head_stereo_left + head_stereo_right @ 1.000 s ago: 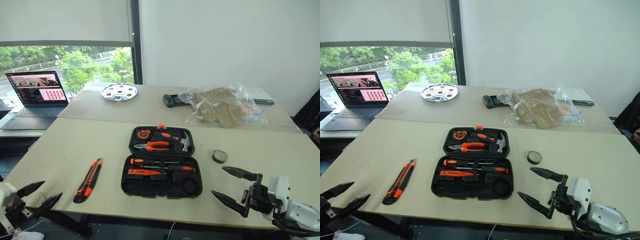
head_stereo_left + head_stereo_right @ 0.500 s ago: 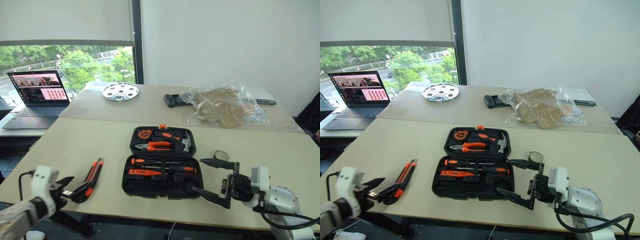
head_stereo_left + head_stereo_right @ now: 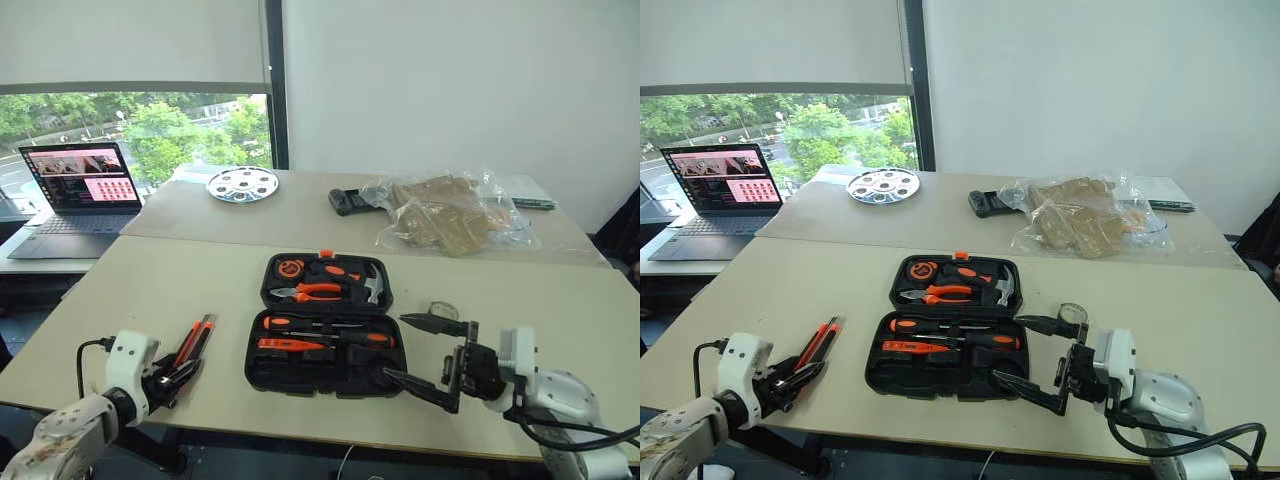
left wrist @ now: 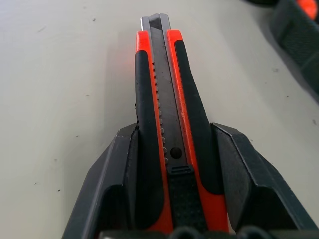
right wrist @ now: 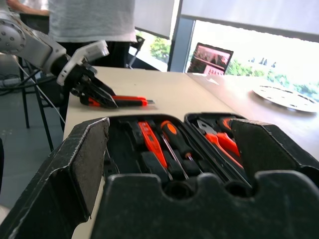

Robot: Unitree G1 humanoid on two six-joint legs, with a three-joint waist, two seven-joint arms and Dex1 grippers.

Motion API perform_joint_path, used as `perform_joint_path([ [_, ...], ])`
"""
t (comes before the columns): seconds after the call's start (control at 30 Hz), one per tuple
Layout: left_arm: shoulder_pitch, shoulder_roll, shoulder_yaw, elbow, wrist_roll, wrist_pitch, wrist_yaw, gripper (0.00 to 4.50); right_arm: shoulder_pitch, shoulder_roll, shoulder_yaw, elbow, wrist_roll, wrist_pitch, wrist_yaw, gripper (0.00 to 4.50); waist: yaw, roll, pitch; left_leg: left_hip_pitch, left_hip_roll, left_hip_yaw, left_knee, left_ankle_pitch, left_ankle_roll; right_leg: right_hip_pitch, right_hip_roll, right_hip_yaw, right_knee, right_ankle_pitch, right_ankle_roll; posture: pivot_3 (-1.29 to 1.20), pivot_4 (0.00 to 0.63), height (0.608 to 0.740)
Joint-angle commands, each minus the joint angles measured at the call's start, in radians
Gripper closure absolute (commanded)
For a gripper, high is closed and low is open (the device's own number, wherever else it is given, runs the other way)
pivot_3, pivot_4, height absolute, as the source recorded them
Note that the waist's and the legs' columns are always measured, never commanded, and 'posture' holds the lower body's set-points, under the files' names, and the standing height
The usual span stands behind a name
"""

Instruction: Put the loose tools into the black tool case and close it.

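Left gripper (image 4: 172,199) closing around the utility knife (image 4: 164,119) on the desk (image 3: 130,290).
The fingers are flanking the handle's rear end, the knife's long axis running straight ahead between them, left of the open black tool case (image 3: 325,335). The right gripper (image 3: 425,350) is hanging wide open, empty, beside the case's right edge.

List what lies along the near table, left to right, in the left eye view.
Left gripper → utility knife → black tool case → tape roll → right gripper.
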Motion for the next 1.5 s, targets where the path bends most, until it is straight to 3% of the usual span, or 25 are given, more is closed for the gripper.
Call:
perform_joint_path([
  [0.03,-0.058,0.095,0.007,0.027,-0.075,-0.195,-0.369,2.77,0.029,-0.019,-0.052,-0.037,0.019,-0.006,-0.003,0.0,0.0,-0.001,0.0,-0.001,0.0,0.0,0.0,0.0,0.0,-0.001,0.0,0.0,0.0,0.0,0.0,0.0,0.15,0.74],
  [0.1,-0.168,0.173,-0.059,0.061,-0.115,-0.193,-0.56,2.77,0.054,-0.025,-0.07,-0.026,0.017,-0.015,0.007,0.0,0.009,-0.001,0.0,-0.005,0.0,0.0,0.001,0.0,0.0,-0.003,0.0,-0.004,0.0,0.0,-0.001,0.0,0.15,0.74],
  [0.23,-0.415,0.239,-0.32,0.122,0.017,-0.249,-0.75,2.77,0.084,-0.029,-0.099,-0.004,0.008,-0.027,0.007,0.0,0.023,0.003,-0.001,-0.008,-0.003,0.0,0.002,0.001,-0.002,-0.006,0.004,-0.009,0.001,0.0,0.0,0.0,0.15,0.74],
  [0.4,-0.681,0.147,-0.584,0.216,0.215,-0.268,-0.752,2.77,0.147,-0.015,-0.125,-0.044,0.002,-0.036,-0.018,0.0,0.013,0.002,0.0,-0.007,-0.002,0.001,0.003,0.001,0.0,-0.003,0.012,-0.005,0.0,0.0,0.003,0.0,0.15,0.74],
  [0.5,-0.735,0.116,-0.663,0.261,0.292,-0.306,-0.76,2.77,0.174,-0.008,-0.133,-0.066,-0.001,-0.038,-0.033,0.0,0.003,0.002,0.0,-0.007,-0.002,0.0,0.004,0.001,0.0,-0.003,0.013,-0.005,0.0,-0.001,0.003,0.0,0.15,0.74],
  [0.7,-0.774,0.05,-0.733,0.314,0.355,-0.344,-0.749,2.77,0.215,0.002,-0.144,-0.092,-0.011,-0.05,-0.059,0.0,-0.001,0.002,0.0,-0.006,-0.002,0.0,0.003,0.001,0.0,-0.003,0.013,-0.003,0.0,-0.002,0.004,0.0,0.15,0.74],
  [0.97,-0.785,0.034,-0.777,0.319,0.423,-0.324,-0.745,2.77,0.226,0.004,-0.156,-0.099,-0.016,-0.057,-0.087,0.0,0.005,0.002,0.0,-0.006,-0.002,-0.003,0.01,-0.001,0.004,0.001,0.011,-0.002,0.0,-0.004,0.009,0.0,0.15,0.74],
  [1.23,-0.778,-0.053,-0.764,0.312,0.421,-0.268,-0.669,2.77,0.228,0.013,-0.145,-0.094,-0.027,-0.068,-0.093,0.0,0.029,0.003,-0.001,-0.007,-0.004,-0.005,0.014,-0.004,0.008,0.004,0.012,0.004,0.001,-0.004,0.01,0.0,0.15,0.74],
  [1.5,-0.77,-0.075,-0.776,0.304,0.413,-0.282,-0.683,2.77,0.238,0.028,-0.131,-0.098,-0.036,-0.07,-0.099,0.0,0.029,0.003,-0.001,-0.008,-0.009,-0.006,0.021,-0.008,0.017,0.005,0.011,0.015,0.001,-0.001,0.016,0.0,0.15,0.74],
])
